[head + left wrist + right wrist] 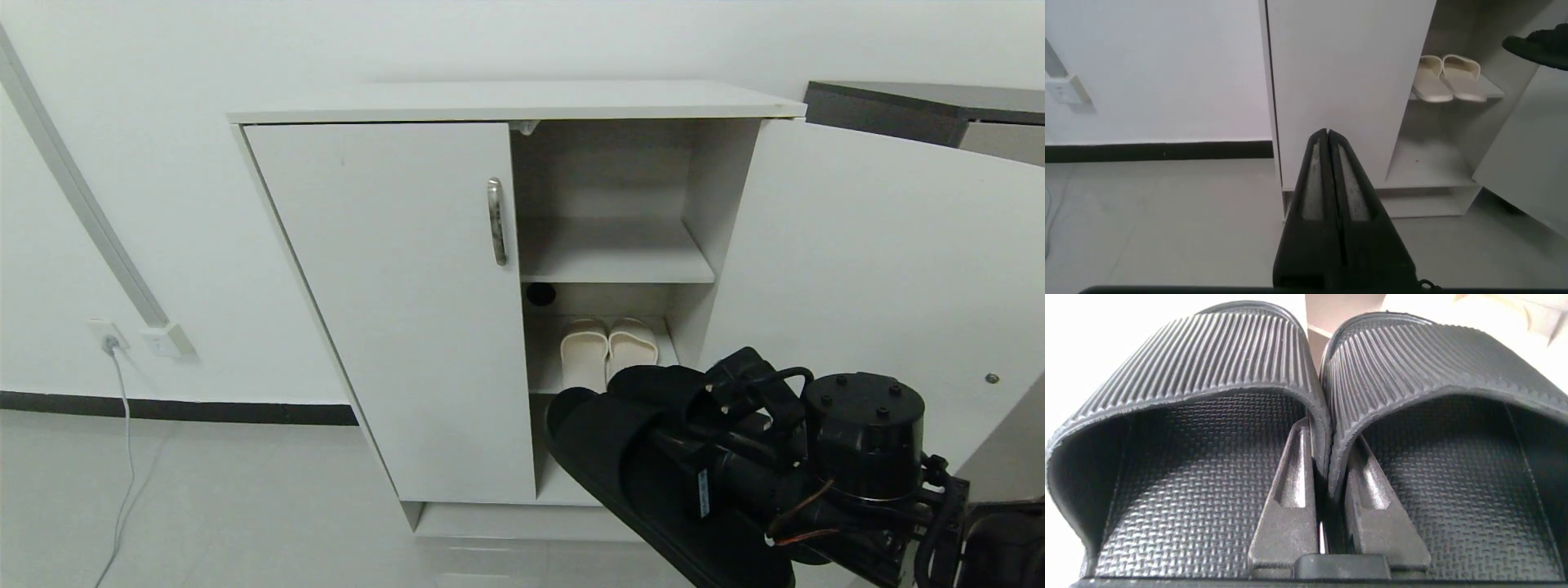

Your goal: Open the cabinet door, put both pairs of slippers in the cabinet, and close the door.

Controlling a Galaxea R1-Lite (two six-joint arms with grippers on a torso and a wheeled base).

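Observation:
A white cabinet stands against the wall with its right door swung open and its left door shut. A pair of cream slippers sits on the middle shelf, also seen as cream slippers in the left wrist view. My right gripper is shut on a pair of black slippers, pinching their two inner walls together. The black slippers hang in front of the open compartment, low and toes toward it. My left gripper is shut and holds nothing, low over the floor before the left door.
The upper shelf and the bottom shelf are bare. A metal handle runs down the left door. A wall socket with a cable is at the far left. A dark cabinet stands behind the open door.

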